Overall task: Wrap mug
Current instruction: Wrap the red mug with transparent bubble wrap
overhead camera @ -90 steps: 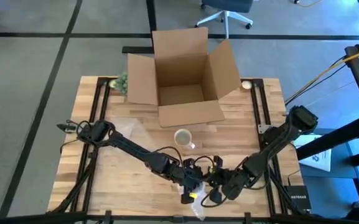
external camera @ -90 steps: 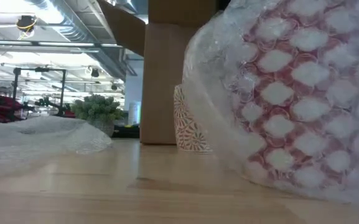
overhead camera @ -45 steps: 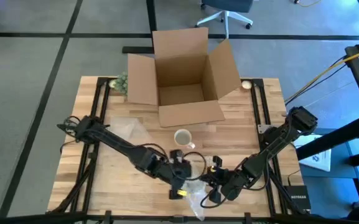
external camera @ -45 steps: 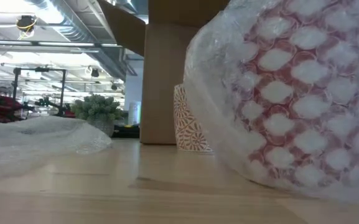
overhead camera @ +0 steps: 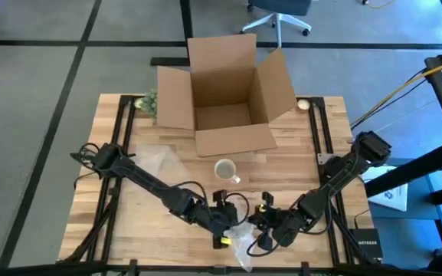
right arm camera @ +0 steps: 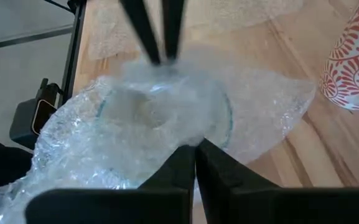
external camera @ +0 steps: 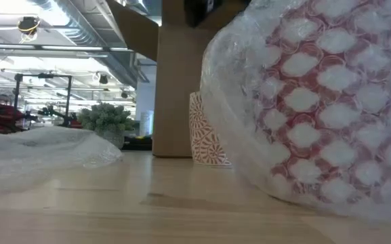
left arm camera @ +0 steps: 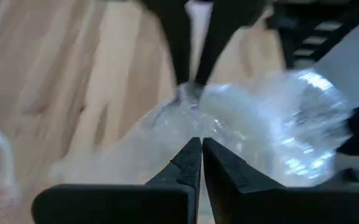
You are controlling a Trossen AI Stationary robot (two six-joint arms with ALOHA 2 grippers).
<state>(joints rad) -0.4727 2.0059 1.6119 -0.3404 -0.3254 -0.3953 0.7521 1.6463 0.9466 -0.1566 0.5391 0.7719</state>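
At the table's near edge, the left gripper (overhead camera: 222,234) is seen low over the wood, its 2 fingers (left arm camera: 188,163) pressed together on the edge of the bubble wrap (overhead camera: 243,238); whether film is actually pinched between them cannot be told. Just to its right, the wrapped bundle (external camera: 310,108) is found between the 2 arms, a red-patterned object showing through the bubbles. Farther back, a second patterned mug (overhead camera: 224,170) stands bare in front of the open cardboard box (overhead camera: 224,96). On the right, the right gripper (overhead camera: 270,230) is held against the bundle with its fingers (right arm camera: 195,163) closed, apparently on the film (the contact itself is hidden). For a good wrap, the loose flap should be drawn taut across the bundle by the left side while the right side is kept steady, so the film is not let slip or bunch.
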